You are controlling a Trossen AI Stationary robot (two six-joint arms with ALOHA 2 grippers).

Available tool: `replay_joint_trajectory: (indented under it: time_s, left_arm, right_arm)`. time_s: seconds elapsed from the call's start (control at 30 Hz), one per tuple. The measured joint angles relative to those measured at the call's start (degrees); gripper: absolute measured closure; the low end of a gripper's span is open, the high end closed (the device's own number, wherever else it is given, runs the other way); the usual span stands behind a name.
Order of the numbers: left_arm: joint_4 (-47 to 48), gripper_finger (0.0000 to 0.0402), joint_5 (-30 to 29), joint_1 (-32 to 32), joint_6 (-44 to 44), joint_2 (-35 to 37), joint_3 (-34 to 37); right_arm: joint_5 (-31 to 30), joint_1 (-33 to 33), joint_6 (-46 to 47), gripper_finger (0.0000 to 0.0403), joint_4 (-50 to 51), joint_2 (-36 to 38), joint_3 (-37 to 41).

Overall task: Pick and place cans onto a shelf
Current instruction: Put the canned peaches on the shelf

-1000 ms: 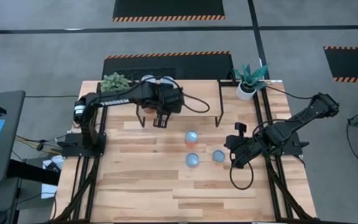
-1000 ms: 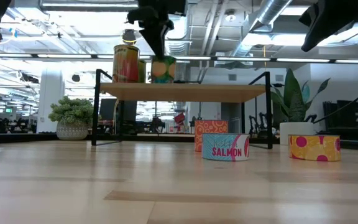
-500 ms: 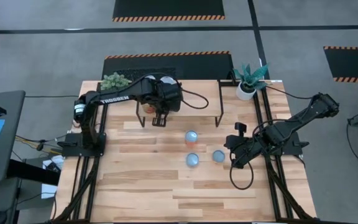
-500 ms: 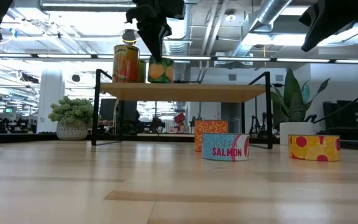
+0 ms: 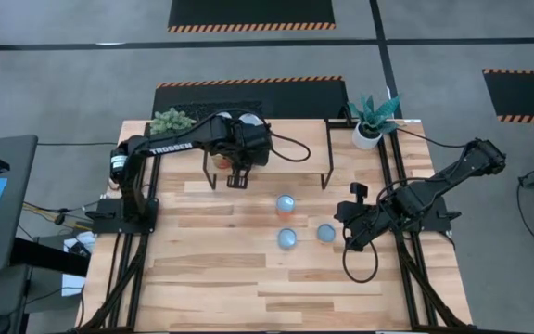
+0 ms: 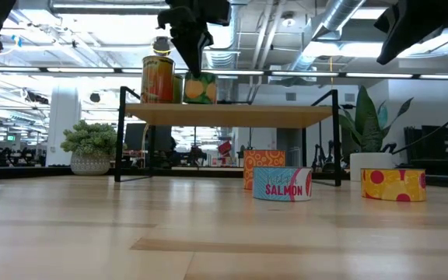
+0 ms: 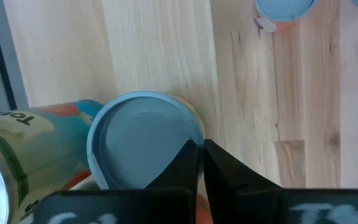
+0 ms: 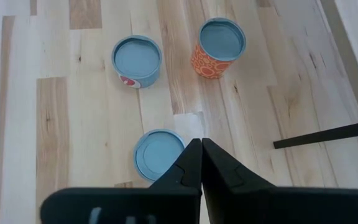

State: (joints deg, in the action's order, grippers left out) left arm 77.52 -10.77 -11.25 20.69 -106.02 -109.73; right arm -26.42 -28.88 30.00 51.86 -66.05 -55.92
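Note:
The shelf (image 6: pixel 271 115) stands at the table's far side and also shows in the high view (image 5: pixel 295 139). A green-and-orange can (image 6: pixel 201 88) with a pale blue top (image 7: pixel 138 140) stands upright on its board, beside a tall orange can (image 6: pixel 158 78). My left gripper (image 7: pixel 201 149) is shut above the shelf (image 5: pixel 238 180), its tips at the edge of that blue top. Three cans stand on the table: an orange one (image 5: pixel 286 202), a blue "salmon" one (image 5: pixel 287 238) and a yellow one (image 5: pixel 326 232). My right gripper (image 8: pixel 201 144) is shut and hovers near the table's right edge (image 5: pixel 349 239). My left gripper points down from above, with its shut fingertips (image 6: pixel 195 70) at the rim of the green-and-orange can's top (image 7: pixel 188 134). I cannot tell whether they touch it. The can stands with its bottom on the shelf board.
A white pot with a spiky plant (image 5: pixel 369 125) stands at the far right corner, and a bushy plant (image 5: pixel 171 122) at the far left. The shelf's black legs (image 5: pixel 327 181) stand on the table. Bare tabletop lies toward the near edge (image 5: pixel 248 288).
My left gripper has gone a little toward the table's far and left edges. The green-and-orange can has shifted slightly toward the left on the shelf board with it and has kept still for the last half second.

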Motion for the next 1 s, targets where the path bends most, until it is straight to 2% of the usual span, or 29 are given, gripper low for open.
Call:
replay_joint_trajectory:
  time_s: [0.3,0.5,0.7,0.8,1.0]
  left_arm:
    - [-10.3,0.0401,2.9,0.0,4.8,0.0,0.0]
    - [-12.3,0.0401,4.7,0.0,6.2,0.0,0.0]
    - [-16.4,0.0401,6.1,0.4,4.8,0.0,0.2]
    - [-19.5,0.0401,6.0,0.5,-0.3,-0.1,1.2]
    - [-16.7,0.0401,3.9,2.0,-1.6,-0.8,1.4]
  right_arm:
    - [0.0,0.0,0.0,0.0378,0.0,0.0,0.0]
    - [1.3,0.0,0.0,0.0379,0.0,0.0,0.0]
    - [1.3,0.0,0.0,0.0376,0.0,0.0,0.0]
    - [1.3,0.0,0.0,0.0378,0.0,0.0,0.0]
    - [1.3,0.0,0.0,0.0379,0.5,0.0,0.0]
